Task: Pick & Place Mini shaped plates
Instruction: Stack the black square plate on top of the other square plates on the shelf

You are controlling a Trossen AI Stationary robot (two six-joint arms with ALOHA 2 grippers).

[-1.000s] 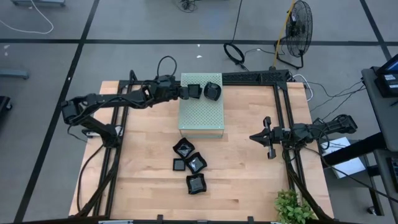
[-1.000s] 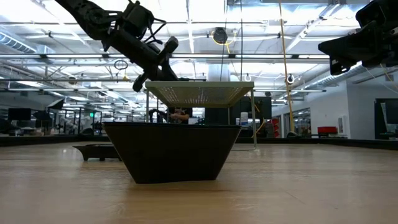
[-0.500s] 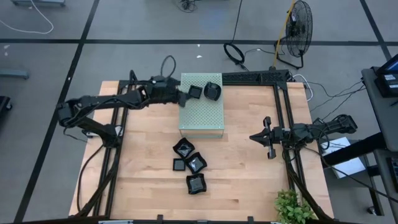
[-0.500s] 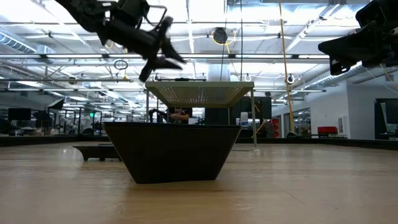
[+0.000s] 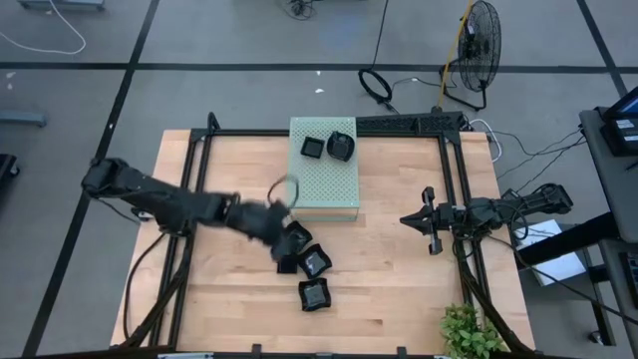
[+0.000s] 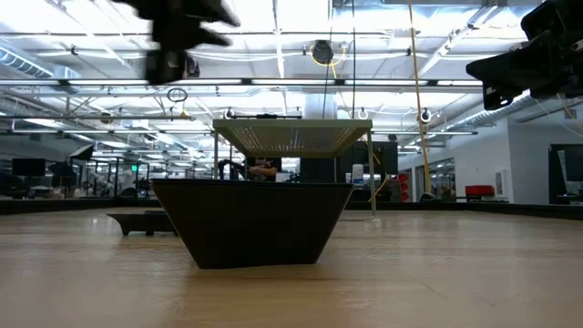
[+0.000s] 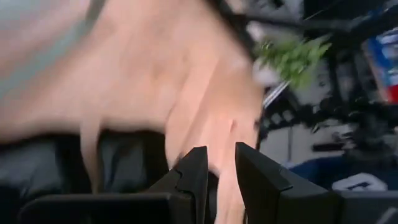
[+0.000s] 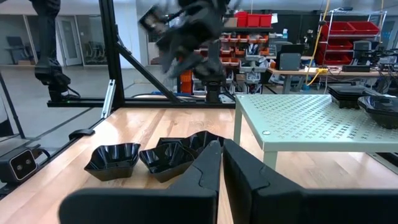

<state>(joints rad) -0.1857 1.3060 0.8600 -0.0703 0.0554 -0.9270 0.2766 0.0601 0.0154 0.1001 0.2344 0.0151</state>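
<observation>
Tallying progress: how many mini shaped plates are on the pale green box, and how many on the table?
6 visible: two on the pale green box, a square one and a rounded one; four clustered on the table at. The left gripper may hide more.

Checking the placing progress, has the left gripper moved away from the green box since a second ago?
Yes. The left gripper has swung off the pale green box toward the plates on the table.

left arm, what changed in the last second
The left claw swung from over the green box down to the plates on the table, leaving a square plate on the box beside the round one. The right claw and the table plates stayed put.
</observation>
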